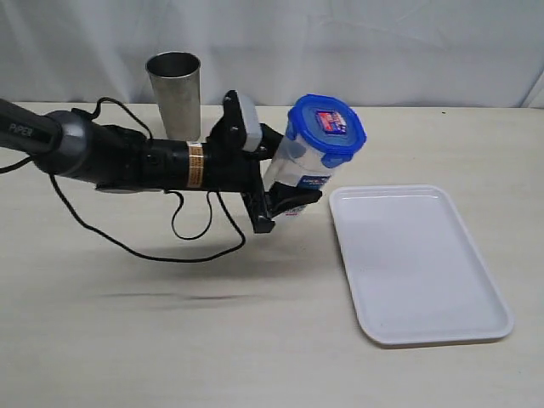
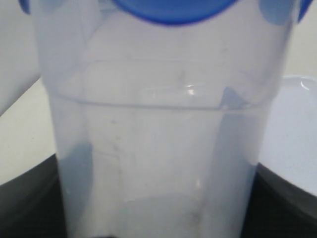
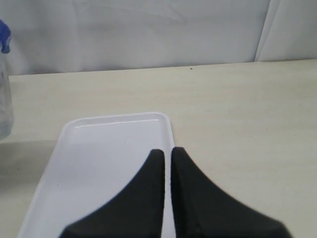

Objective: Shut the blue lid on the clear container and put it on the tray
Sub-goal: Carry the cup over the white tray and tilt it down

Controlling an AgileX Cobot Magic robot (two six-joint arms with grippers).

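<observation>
A pale wooden table (image 1: 170, 340) fills the scene, with a white cloth hanging behind it. The tray (image 1: 421, 263) lies flat on the right side of the table with nothing on it. The black left arm (image 1: 110, 153) reaches in from the left, its cable trailing in a loop over the table. A grey steel cup (image 1: 175, 93) stands upright behind the arm, near the back edge. The clear container (image 1: 299, 163) is not on the tray: it is just beside the tray's far left corner, tilted with its top leaning toward the tray side. The left gripper (image 1: 285, 177) clamps it low on its body, one jaw on each side, near the printed label; the left wrist view is filled by its clear wall (image 2: 158, 148). The blue lid (image 1: 325, 129) sits on the container's mouth; whether its flaps are snapped down I cannot tell. The right gripper (image 3: 167, 168) is held back on the near side, short of the tray, its jaws closed together and holding nothing
</observation>
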